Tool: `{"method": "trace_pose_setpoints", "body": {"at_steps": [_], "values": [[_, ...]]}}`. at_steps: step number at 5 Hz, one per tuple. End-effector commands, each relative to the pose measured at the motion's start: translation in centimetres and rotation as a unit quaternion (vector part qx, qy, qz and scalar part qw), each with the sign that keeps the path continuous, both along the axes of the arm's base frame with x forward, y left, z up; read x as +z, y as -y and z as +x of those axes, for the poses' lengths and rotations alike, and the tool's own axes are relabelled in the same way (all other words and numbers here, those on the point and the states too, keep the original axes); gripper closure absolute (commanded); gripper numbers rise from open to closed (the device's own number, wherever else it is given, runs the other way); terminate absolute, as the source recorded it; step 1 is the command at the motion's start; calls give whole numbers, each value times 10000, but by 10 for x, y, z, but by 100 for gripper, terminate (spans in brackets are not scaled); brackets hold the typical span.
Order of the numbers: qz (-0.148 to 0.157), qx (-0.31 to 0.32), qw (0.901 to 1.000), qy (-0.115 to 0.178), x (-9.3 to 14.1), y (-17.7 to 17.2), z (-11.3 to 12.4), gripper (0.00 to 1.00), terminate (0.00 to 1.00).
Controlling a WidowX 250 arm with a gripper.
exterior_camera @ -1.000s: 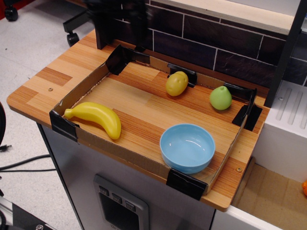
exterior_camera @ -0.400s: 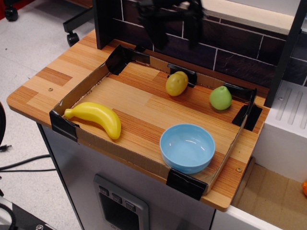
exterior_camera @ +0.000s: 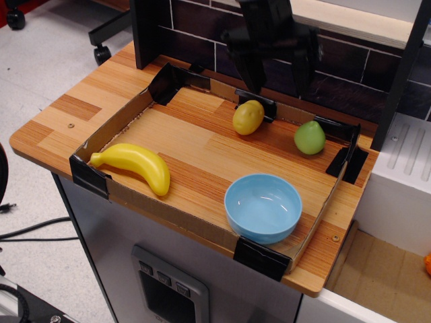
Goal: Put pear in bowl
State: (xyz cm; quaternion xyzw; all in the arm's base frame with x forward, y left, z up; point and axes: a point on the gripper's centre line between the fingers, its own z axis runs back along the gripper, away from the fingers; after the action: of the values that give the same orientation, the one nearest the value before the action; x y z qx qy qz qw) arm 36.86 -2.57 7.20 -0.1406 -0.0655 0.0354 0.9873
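Observation:
The light-green pear (exterior_camera: 310, 137) sits on the wooden tray floor near the back right corner. The light-blue bowl (exterior_camera: 263, 206) stands empty at the front right of the tray. My black gripper (exterior_camera: 277, 79) hangs open above the back of the tray, its fingers (exterior_camera: 250, 70) spread wide. It is above and to the left of the pear, behind the yellow-brown fruit, and holds nothing.
A yellow-brown lemon-like fruit (exterior_camera: 248, 117) lies at the back middle. A yellow banana (exterior_camera: 138, 165) lies at the front left. A low cardboard wall (exterior_camera: 168, 214) with black corner pieces rings the tray. A dark brick wall (exterior_camera: 350, 81) stands behind.
My gripper has moved right and down from the top left of the view, toward the back right of the tray. The fruits and the bowl have not moved.

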Motion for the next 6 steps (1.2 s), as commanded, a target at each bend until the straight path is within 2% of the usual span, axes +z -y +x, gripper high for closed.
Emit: {"method": "trace_pose_setpoints", "body": {"at_steps": [1,2,3,6], "values": [[-151,4,9997,191,11,22,5,0,0],[-218,-18,9995,213,7,26,6,0,0],[-157,105,9992,339,-1,28,6,0,0],[-104,280,9989,361,-19,42,13,0,0]]}}
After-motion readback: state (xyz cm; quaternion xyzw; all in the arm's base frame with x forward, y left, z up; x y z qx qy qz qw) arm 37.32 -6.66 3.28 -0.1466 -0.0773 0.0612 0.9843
